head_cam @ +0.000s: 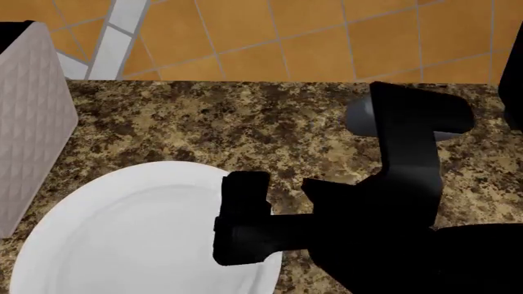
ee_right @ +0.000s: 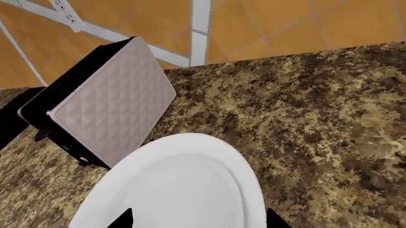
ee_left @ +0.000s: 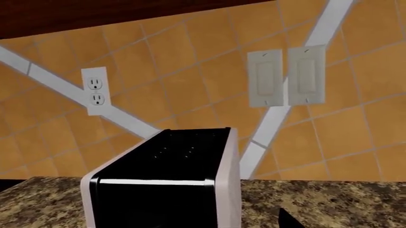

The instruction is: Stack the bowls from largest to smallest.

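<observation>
A white bowl (head_cam: pixel 139 233) sits upright, mouth up, on the near left of the granite counter (head_cam: pixel 270 116); being round, it has no long axis, and its visible inside is bare. The right gripper (head_cam: pixel 241 214) reaches in from the right, over the bowl's right rim; whether its fingers are spread or closed cannot be told. A quilted grey toaster (ee_right: pixel 108 114) with a black top stands just left of the bowl. The left gripper is out of sight; its camera faces the toaster, a wall outlet (ee_left: pixel 95 90) and switches (ee_left: pixel 285 76)
</observation>
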Controlling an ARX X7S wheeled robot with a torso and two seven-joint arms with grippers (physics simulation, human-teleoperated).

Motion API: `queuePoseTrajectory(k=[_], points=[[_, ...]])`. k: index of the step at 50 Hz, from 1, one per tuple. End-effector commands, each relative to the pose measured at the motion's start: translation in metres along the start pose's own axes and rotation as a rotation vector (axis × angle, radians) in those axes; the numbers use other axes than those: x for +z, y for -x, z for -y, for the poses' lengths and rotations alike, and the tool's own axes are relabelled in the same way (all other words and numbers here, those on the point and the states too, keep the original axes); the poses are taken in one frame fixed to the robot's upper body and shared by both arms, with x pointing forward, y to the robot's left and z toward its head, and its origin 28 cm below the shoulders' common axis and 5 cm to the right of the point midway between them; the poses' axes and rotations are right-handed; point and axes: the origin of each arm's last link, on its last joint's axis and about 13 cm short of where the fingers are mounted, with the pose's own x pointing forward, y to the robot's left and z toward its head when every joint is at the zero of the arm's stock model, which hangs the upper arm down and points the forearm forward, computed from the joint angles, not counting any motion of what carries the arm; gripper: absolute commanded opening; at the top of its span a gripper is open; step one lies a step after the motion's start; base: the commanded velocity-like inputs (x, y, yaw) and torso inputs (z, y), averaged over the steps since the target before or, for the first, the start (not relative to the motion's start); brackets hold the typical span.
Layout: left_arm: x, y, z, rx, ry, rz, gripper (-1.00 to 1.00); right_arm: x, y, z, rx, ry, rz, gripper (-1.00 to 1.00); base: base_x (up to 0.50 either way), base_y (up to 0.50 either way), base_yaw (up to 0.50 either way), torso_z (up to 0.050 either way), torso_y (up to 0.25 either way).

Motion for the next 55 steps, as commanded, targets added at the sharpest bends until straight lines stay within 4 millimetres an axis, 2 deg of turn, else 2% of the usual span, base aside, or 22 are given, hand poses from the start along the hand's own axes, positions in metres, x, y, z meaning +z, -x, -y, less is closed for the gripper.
queuePoseTrajectory(k=[1,11,19,23,29,34,46,55], points=[[0.000,0.000,-0.001,0.009,0.028,0.004,1.00,0.005,0.046,0.010,-0.108,0.041,0.128,1.00,0.00,0.00,0.00,0.000,0.000],[0.000,0.003,-0.002,-0.004,0.024,0.003,1.00,-0.024,0.093,0.036,-0.307,0.100,0.090,1.00,0.00,0.00,0.00,0.000,0.000],[-0.001,0.003,-0.003,-0.005,0.021,0.003,1.00,-0.043,0.107,0.055,-0.424,0.090,0.075,1.00,0.00,0.00,0.00,0.000,0.000],[-0.002,0.003,-0.001,-0.013,0.018,0.002,1.00,-0.053,0.108,0.063,-0.482,0.117,0.055,1.00,0.00,0.00,0.00,0.000,0.000],[-0.001,0.003,0.002,-0.019,0.012,0.002,1.00,-0.072,0.102,0.067,-0.480,0.104,0.018,1.00,0.00,0.00,0.00,0.000,0.000],[-0.003,0.003,0.000,-0.021,0.010,-0.001,1.00,-0.075,0.104,0.072,-0.549,0.165,-0.008,1.00,0.00,0.00,0.00,0.000,0.000],[-0.004,0.004,0.001,-0.028,0.007,-0.004,1.00,-0.088,0.097,0.088,-0.559,0.059,-0.047,1.00,0.00,0.00,0.00,0.000,0.000],[-0.004,0.003,0.004,-0.036,0.005,-0.005,1.00,-0.101,0.095,0.102,-0.551,-0.101,-0.058,1.00,0.00,0.00,0.00,0.000,0.000]])
